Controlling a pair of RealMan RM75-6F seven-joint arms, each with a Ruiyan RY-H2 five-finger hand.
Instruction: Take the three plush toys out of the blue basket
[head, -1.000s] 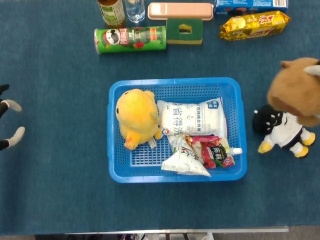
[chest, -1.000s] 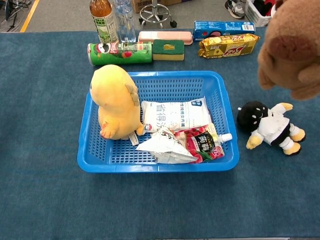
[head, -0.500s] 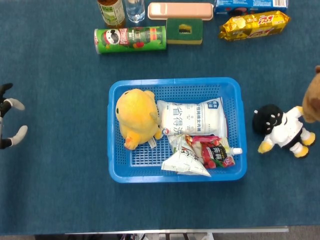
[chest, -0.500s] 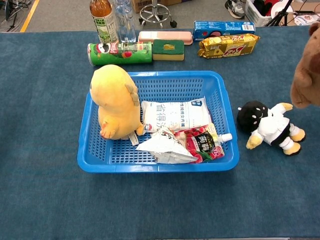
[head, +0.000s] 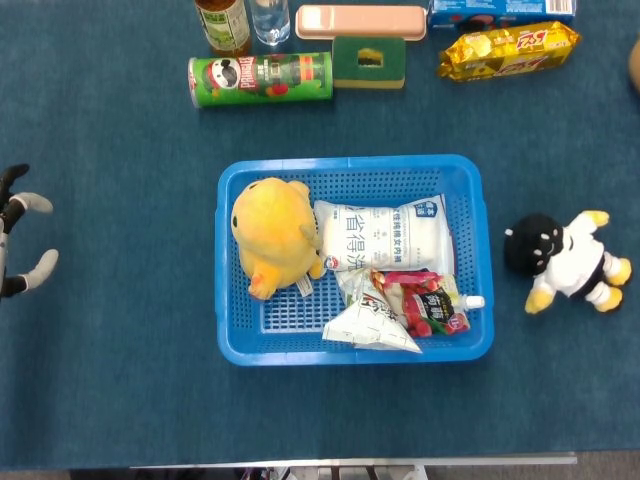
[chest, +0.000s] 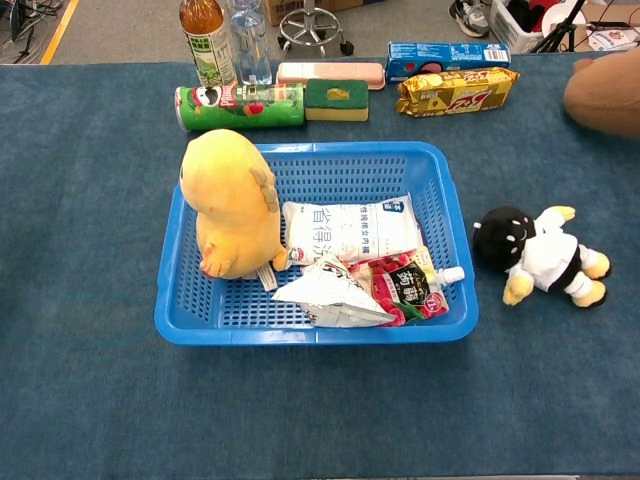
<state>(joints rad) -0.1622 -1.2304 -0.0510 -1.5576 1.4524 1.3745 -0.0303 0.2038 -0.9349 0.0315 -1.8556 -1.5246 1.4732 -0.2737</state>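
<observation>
Comparing with a moment ago, we see the brown plush (chest: 606, 92) has swung far right, now only a sliver at the frame edge; the right hand is hidden, so we cannot tell its grip. The black-and-white plush (head: 566, 264) has shifted slightly on the bench (head: 120, 380), right of the blue basket (head: 350, 351). That leaves the yellow plush (head: 272, 233) inside, at the left wall. Our left hand (head: 18, 245) waits empty, fingers spread, with open bench between.
</observation>
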